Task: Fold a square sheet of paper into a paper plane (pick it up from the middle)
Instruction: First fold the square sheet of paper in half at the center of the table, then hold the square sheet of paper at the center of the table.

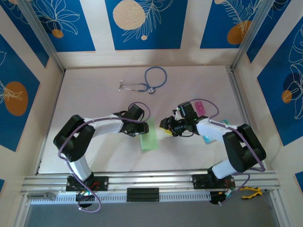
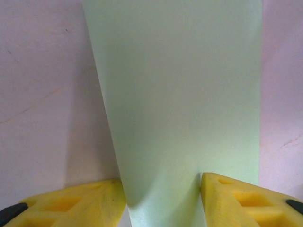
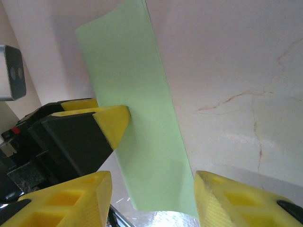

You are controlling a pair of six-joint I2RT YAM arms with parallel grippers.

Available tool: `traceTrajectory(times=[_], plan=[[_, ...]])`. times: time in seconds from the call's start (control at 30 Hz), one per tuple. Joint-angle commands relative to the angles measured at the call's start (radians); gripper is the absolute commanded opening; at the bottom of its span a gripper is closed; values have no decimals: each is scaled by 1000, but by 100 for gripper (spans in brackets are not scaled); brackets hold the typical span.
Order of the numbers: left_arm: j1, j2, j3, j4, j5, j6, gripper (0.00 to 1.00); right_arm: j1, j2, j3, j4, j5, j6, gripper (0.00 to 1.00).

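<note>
Folding is starting: the left gripper [image 2: 161, 187] is cradling the square sheet of paper [image 2: 180, 94] mid-table, bowed between half-open jaws. The right gripper [image 3: 152, 184] is hovering half-open, empty, likely pinching the crease next.

Seen from above, my left gripper [image 1: 141, 126] hides the upper left part of the green sheet of paper [image 1: 150, 136], and I cannot tell if it pinches it. My right arm covers part of the teal packet [image 1: 207, 140] near the desk's right edge. In my left wrist view, the sheet runs off the top and bottom.
</note>
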Motion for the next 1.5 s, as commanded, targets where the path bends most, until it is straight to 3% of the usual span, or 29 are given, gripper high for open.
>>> traceTrajectory(times=[0.0, 0.7, 0.77, 0.97, 1.47], plan=[[10, 90, -39, -79, -74, 29, 54, 7, 10, 26, -15, -28, -17, 49], [4, 110, -39, -78, -80, 44, 55, 16, 24, 38, -22, -36, -22, 49], [5, 108, -41, -77, -81, 41, 55, 20, 29, 40, -15, -42, -26, 46], [5, 108, -42, -64, -77, 25, 55, 39, 87, 79, -14, -51, -36, 23], [5, 126, -53, -57, -78, -12, 55, 59, 127, 91, -21, -2, -26, 21]])
